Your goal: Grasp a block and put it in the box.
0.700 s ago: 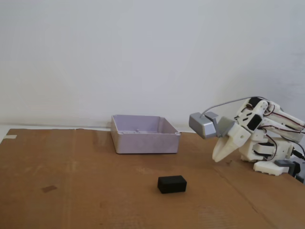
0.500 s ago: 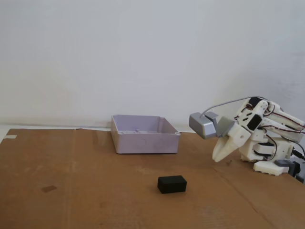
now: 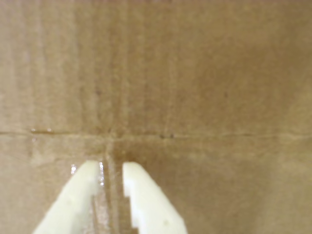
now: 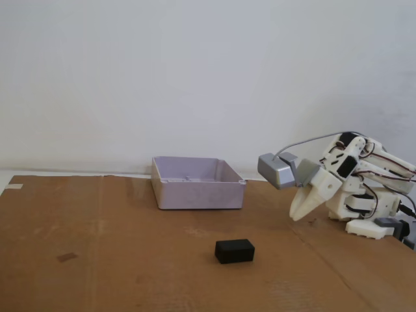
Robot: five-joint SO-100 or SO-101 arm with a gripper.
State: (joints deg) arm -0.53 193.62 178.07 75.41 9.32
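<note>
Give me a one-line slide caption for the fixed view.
Folded arm's empty gripper rests near cardboard at right; black block lies apart from lavender-grey box.

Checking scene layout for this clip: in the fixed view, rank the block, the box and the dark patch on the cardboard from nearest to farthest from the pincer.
1. The block: left of and below the pincer, on the cardboard.
2. The box: farther left, by the wall.
3. The dark patch: far left.

Block and box are fairly close to call.

A black block (image 4: 234, 250), a lavender-grey box (image 4: 198, 182) and a white gripper (image 4: 298, 215) on brown cardboard (image 4: 104, 260).
</note>
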